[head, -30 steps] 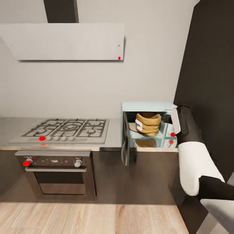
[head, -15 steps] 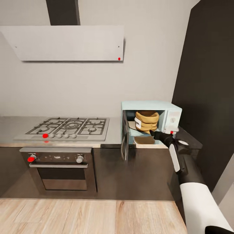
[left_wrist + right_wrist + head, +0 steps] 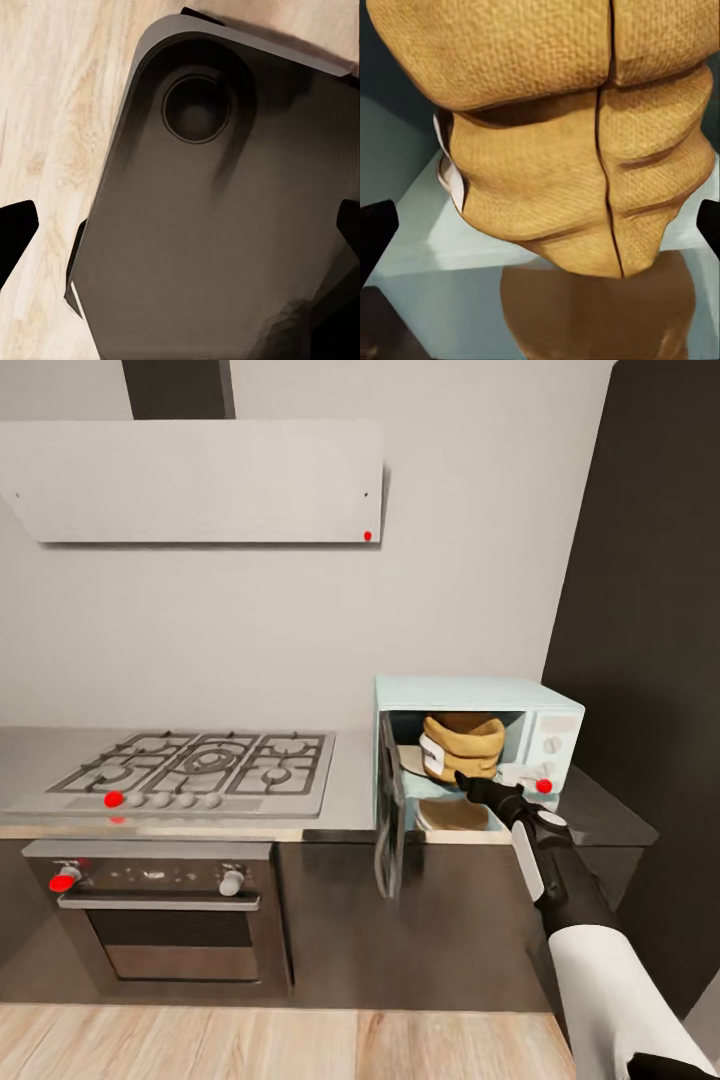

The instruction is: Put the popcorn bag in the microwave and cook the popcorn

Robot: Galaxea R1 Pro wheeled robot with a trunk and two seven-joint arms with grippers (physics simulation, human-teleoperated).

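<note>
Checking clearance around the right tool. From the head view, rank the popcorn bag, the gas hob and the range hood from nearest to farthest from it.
1. popcorn bag, inside the microwave, just beyond the right tool.
2. gas hob, on the countertop, off to the left.
3. range hood, on the wall above the hob.

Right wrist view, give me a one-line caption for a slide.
Open right gripper facing the tan woven popcorn bag standing on the pale mint microwave floor.
</note>
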